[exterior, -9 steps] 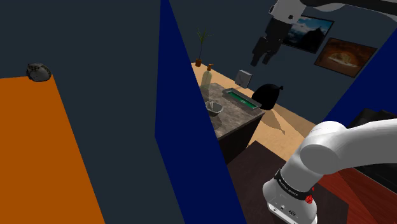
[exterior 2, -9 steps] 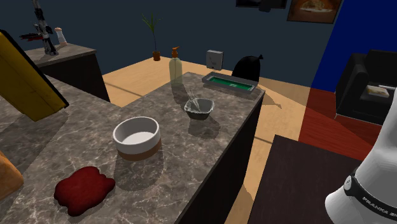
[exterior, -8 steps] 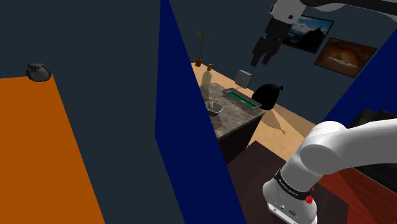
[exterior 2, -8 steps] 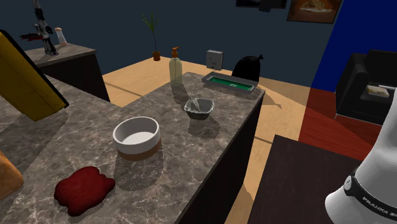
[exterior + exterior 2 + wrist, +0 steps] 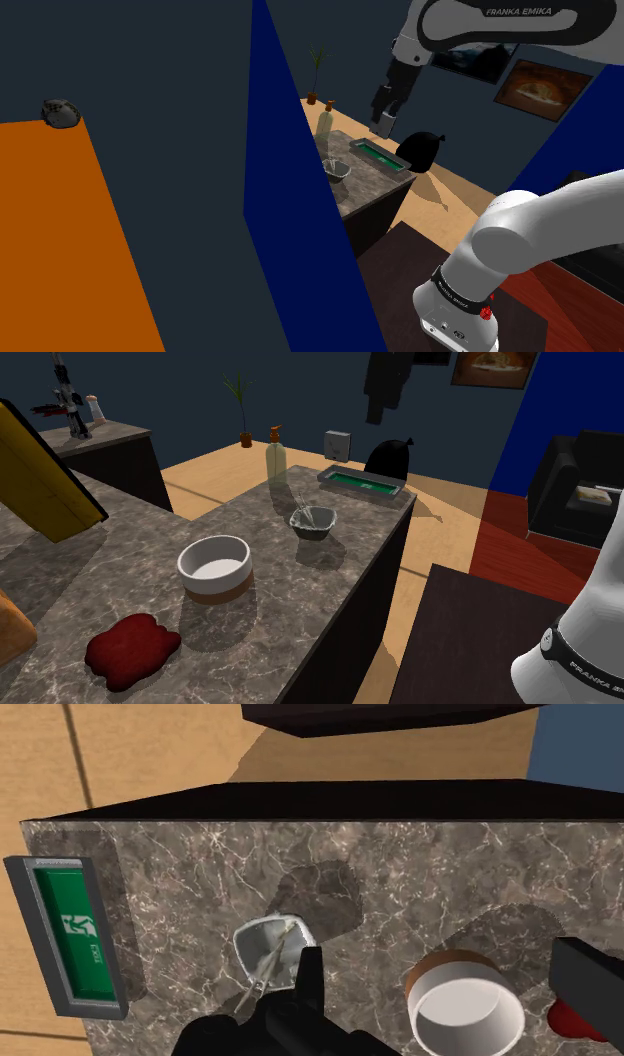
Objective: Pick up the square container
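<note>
The square container [image 5: 313,522] is a small grey dish with rounded corners and a thin utensil leaning in it. It stands on the marbled counter [image 5: 300,587], near that counter's edge. It also shows in the shoulder view as the grey container [image 5: 338,170] and from above as the container [image 5: 270,946]. My black gripper [image 5: 384,112] hangs high above the counter's far end, well clear of it. The gripper [image 5: 378,402] comes down from the second exterior view's top edge. Seen from the hand, the gripper [image 5: 447,966] is open, one finger [image 5: 306,976] just beside the container.
A round white bowl [image 5: 214,567] with a brown base and a red cloth [image 5: 132,649] lie further along the counter. A grey tray with a green sign [image 5: 363,482] and a soap bottle [image 5: 275,455] stand at the far end. A blue panel [image 5: 300,200] blocks the shoulder view's middle.
The arm has swung toward the shoulder view's left and lower. The gripper now comes into the second exterior view's top and hangs over the counter's far end.
</note>
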`<state>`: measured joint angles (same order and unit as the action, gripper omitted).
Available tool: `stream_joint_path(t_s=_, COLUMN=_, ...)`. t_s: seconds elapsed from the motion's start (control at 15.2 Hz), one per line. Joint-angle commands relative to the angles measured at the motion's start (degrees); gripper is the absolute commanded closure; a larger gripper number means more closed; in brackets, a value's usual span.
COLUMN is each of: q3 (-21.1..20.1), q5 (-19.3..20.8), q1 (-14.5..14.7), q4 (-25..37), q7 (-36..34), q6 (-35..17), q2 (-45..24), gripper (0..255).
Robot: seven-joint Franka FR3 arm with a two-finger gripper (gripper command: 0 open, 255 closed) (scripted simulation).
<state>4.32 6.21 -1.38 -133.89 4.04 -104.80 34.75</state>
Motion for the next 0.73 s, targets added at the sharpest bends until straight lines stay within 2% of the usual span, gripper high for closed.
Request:
stream_joint_path(t_s=0.0, q3=0.12, q5=0.89, q1=0.00, q4=-0.38, q7=0.45, q6=-3.21, q2=-3.27, gripper=0)
stream_joint_path(t_s=0.66, q3=1.02, q5=5.80, q1=-0.71, q4=1.30, q7=1.99, q6=-18.11, q2=-22.22, gripper=0)
